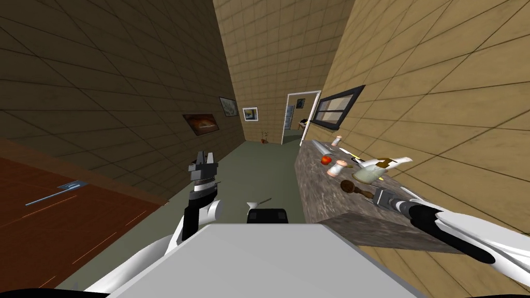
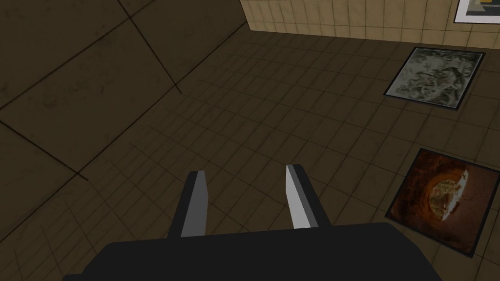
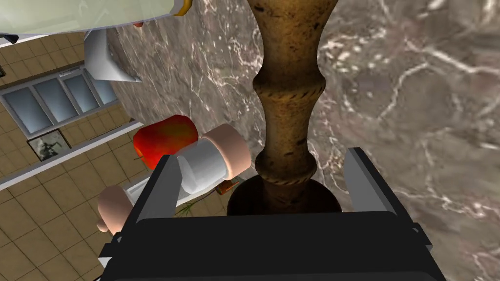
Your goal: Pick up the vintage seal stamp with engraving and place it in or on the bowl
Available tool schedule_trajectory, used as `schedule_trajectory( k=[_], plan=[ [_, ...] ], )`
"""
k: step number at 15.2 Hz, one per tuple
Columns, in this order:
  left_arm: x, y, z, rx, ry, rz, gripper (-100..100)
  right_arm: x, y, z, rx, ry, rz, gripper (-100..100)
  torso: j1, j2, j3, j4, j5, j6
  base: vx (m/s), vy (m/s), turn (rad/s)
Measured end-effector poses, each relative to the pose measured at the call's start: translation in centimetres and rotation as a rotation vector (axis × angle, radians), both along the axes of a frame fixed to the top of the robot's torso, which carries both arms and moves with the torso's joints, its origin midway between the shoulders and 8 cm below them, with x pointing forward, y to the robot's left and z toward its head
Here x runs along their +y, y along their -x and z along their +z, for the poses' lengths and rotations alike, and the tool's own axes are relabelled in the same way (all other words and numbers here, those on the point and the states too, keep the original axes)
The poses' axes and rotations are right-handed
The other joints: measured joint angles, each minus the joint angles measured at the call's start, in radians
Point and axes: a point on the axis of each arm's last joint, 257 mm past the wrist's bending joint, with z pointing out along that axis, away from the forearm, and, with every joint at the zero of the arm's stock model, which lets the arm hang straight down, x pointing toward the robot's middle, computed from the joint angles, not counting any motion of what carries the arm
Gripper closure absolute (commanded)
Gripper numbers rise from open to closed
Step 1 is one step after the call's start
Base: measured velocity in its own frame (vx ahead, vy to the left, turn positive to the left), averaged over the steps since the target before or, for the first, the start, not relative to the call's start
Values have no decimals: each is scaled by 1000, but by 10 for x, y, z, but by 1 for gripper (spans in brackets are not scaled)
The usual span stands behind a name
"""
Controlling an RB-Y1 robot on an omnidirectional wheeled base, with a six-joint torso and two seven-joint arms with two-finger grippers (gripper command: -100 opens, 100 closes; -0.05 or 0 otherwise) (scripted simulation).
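Brown seal stamp [image 3: 288, 97] sits between right end effector's [image 3: 262, 155] spread, non-touching fingers, long axis straight out; head view: flat on tabletop [image 1: 321, 196].

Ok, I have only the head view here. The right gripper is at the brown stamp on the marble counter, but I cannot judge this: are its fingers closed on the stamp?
Observer: Not closed. In the right wrist view the right gripper is open, and the wooden seal stamp runs between its fingers with a gap on each side.
Operator: Good. Is the stamp centred between them?
Observer: Not quite. The gap to one finger is clearly wider than the gap to the other.
Operator: And the left gripper, does it hold something?
Observer: No. The left wrist view shows the left gripper open, with nothing between its fingers.
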Motion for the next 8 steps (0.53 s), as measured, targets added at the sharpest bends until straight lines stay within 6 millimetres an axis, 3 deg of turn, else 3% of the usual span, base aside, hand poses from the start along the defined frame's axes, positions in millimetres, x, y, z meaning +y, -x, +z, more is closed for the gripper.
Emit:
schedule_trajectory(
  k=[3, 5, 8],
  plan=[
    [0, 0, 0, 0, 0, 0, 0, -19, 18, -2, 49, 56, -6, -100, -1, 2, 1, 1, 0, 0, 81, 20, 97],
    [0, 0, 0, 0, 0, 0, 0, -26, 36, -16, 95, 76, -11, -100, -2, 3, 2, 1, -1, 0, 42, -1, 52],
    [0, 0, 0, 0, 0, 0, 0, -23, 43, -29, 98, 72, -22, -100, -7, 5, 3, 1, -2, 0, 28, -67, 85]
  ],
)
